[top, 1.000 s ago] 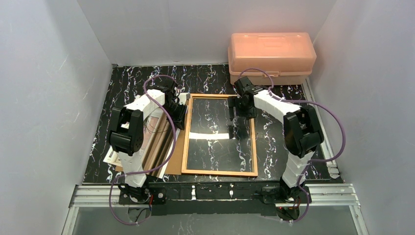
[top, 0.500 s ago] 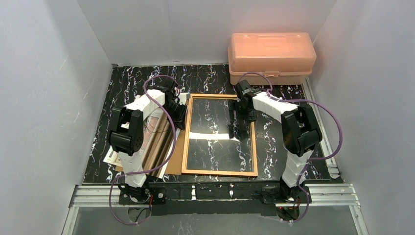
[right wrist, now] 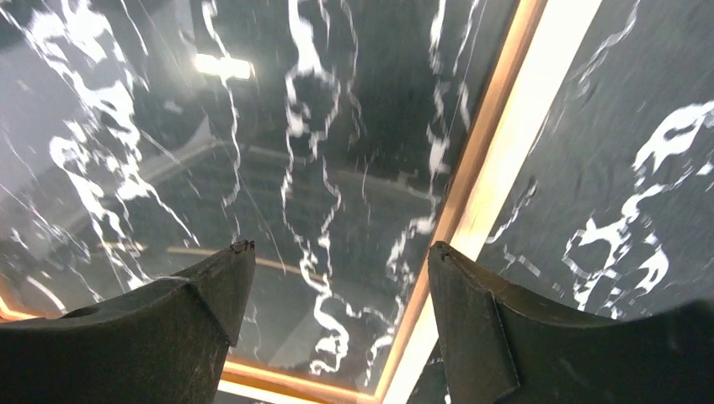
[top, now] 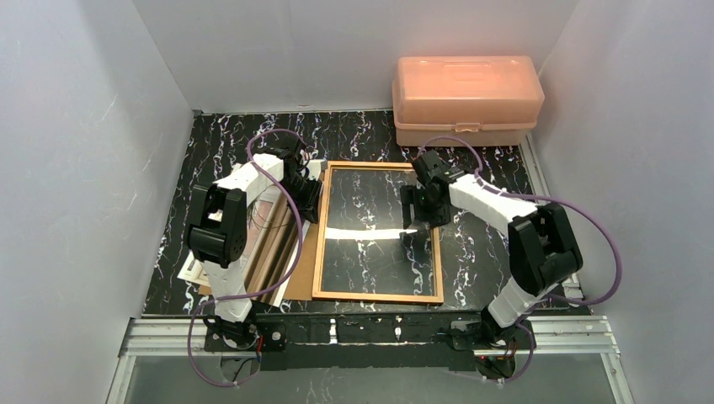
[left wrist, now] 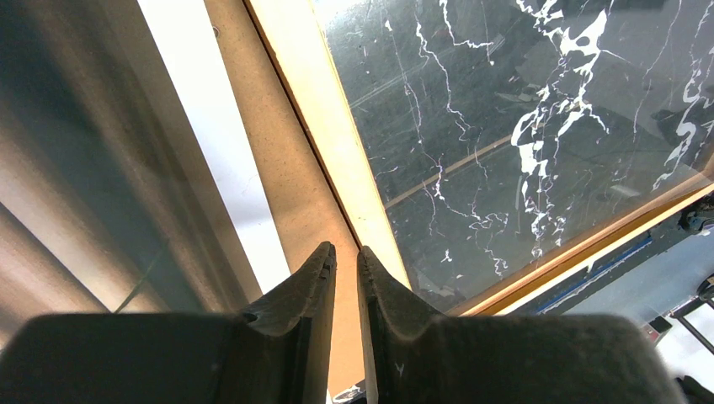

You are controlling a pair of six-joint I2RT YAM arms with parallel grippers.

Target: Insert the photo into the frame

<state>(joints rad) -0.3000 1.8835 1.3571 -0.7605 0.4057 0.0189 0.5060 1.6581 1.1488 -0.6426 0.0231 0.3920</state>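
Note:
The orange-brown frame (top: pixel 317 252) lies flat mid-table with a glossy clear pane (top: pixel 370 261) inside it. Left of it, the photo (top: pixel 274 244), with beige and brown bands, rests mostly under my left arm. It fills the left of the left wrist view as blurred bands (left wrist: pixel 84 168). My left gripper (top: pixel 310 192) hangs by the frame's far left rail (left wrist: pixel 337 143). Its jaws (left wrist: pixel 345 250) are shut to a thin slit with nothing between them. My right gripper (top: pixel 418 217) is open over the frame's right rail (right wrist: pixel 497 168), its fingertips (right wrist: pixel 338 248) empty.
A brown backing board (top: pixel 305 257) lies between the photo and the frame, also in the left wrist view (left wrist: pixel 278 168). A white sheet (top: pixel 189 269) pokes out near the left front. A pink plastic box (top: pixel 467 99) stands at the back right. White walls enclose the table.
My right arm has moved, carrying its open gripper toward the front along the frame's right rail. The left arm has not moved.

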